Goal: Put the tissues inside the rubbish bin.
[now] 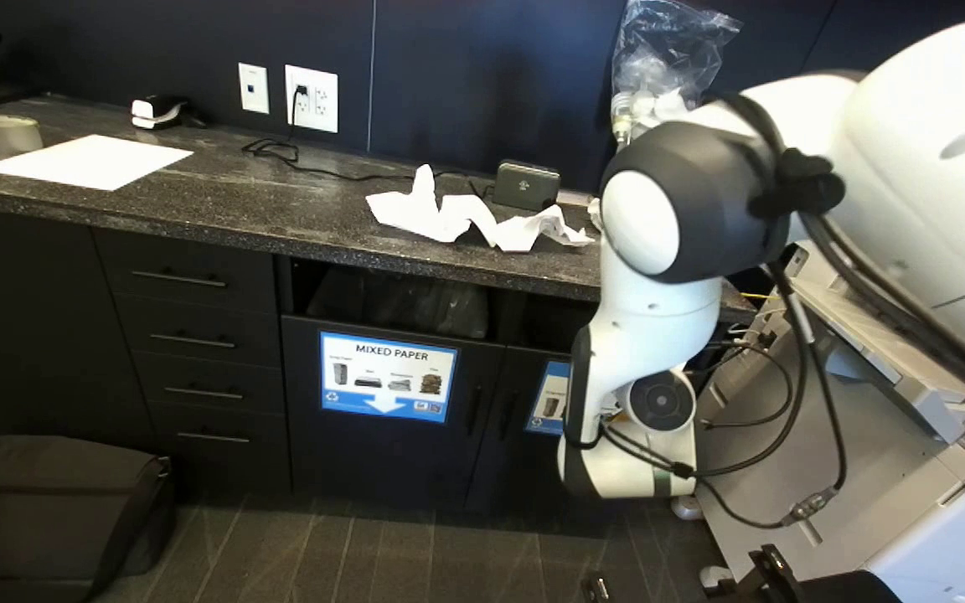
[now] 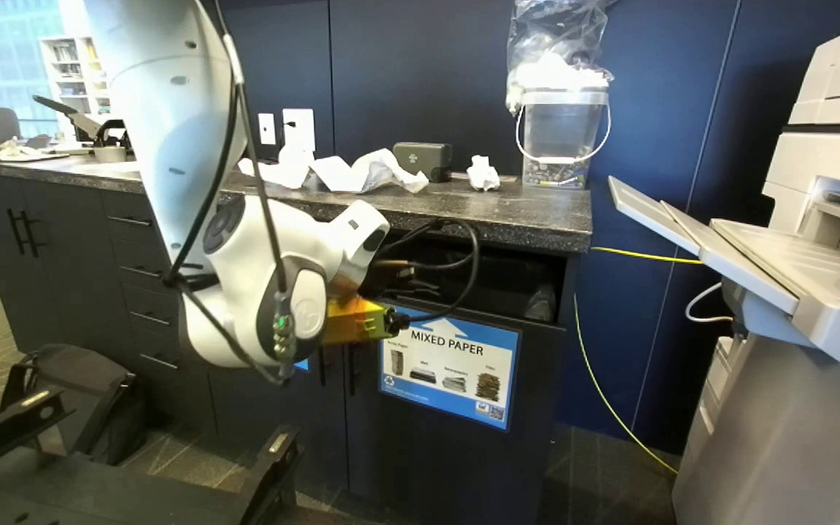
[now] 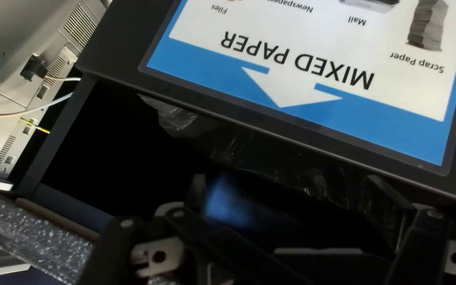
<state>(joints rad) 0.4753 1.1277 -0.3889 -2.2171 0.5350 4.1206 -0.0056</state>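
Bench of speckled dark stone [image 1: 223, 197] carried, from left, a short tan cylinder [image 1: 12, 136], a flat white sheet of paper [image 1: 85, 162] and rumpled white tissues [image 1: 449, 219], which lay in both exterior views just in front of a small dark grey box [image 1: 526, 186]. A crumpled white ball of tissue [image 2: 483, 175] sat right of the box. A white-and-black robot arm [image 1: 658, 327] hung bent before a black cabinet-style rubbish bin [image 2: 456, 456] bearing a blue-and-white "MIXED PAPER" sign [image 2: 449, 364]. The wrist view showed the jaws spread wide at the bin's dark mouth, beside a glossy plastic liner [image 3: 251, 150]; a blurred bluish patch [image 3: 224, 204] between the jaws could not be identified. Farther right, a clear plastic bucket [image 2: 560, 138] with a transparent bag [image 2: 573, 29] rising from its top stood on the bench. At far right, a bulky pale grey machine [image 2: 828, 270] stood on the floor.
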